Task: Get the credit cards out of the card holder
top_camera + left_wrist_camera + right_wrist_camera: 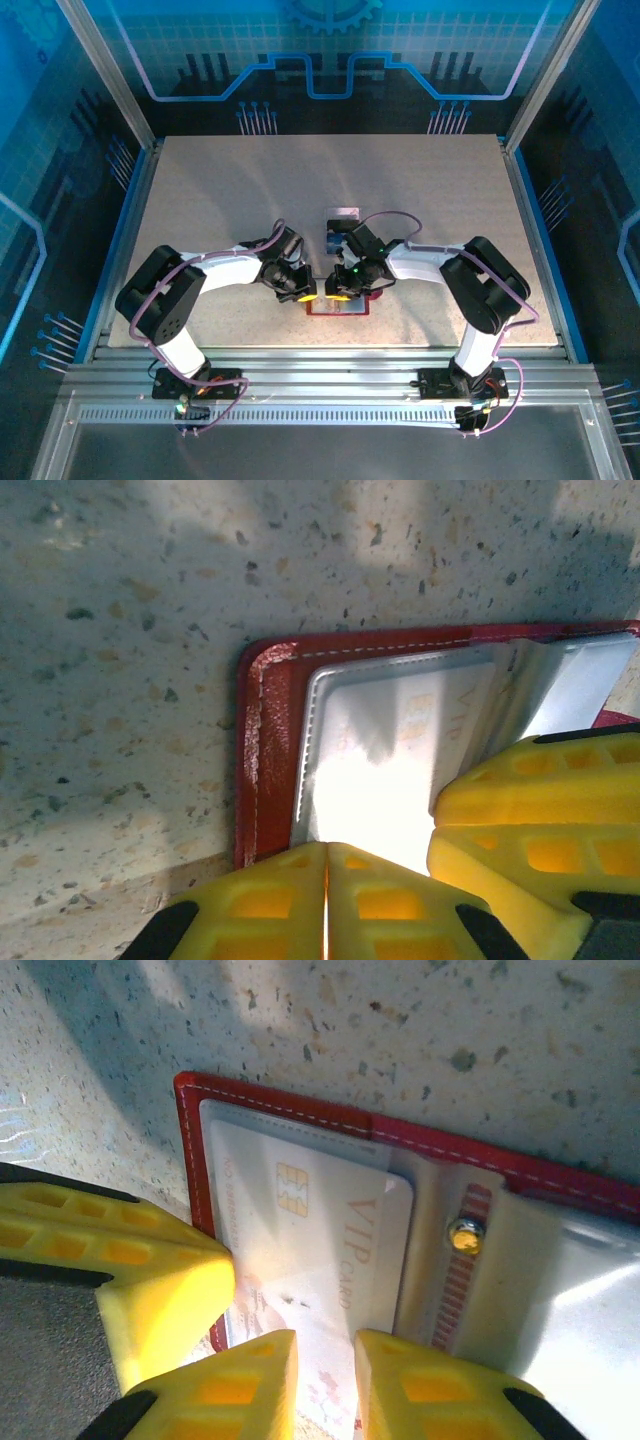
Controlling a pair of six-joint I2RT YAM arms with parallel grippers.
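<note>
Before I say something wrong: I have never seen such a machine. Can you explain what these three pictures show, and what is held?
These are two robot arms on a table. One camera looks from above; two sit on the wrists. The yellow parts are fingers. A red card holder lies open, with loose cards beyond it. The left gripper, shut, seems to press on it. The right gripper, fingers apart, is over a pale card in its pocket; nothing is clearly held.

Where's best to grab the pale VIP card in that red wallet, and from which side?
Likely by the long edge of the pale card that faces the card holder's spine, nearest the right gripper. Come from that side: the chip end looks tucked in the clear pocket, so it can slide out sideways.
</note>
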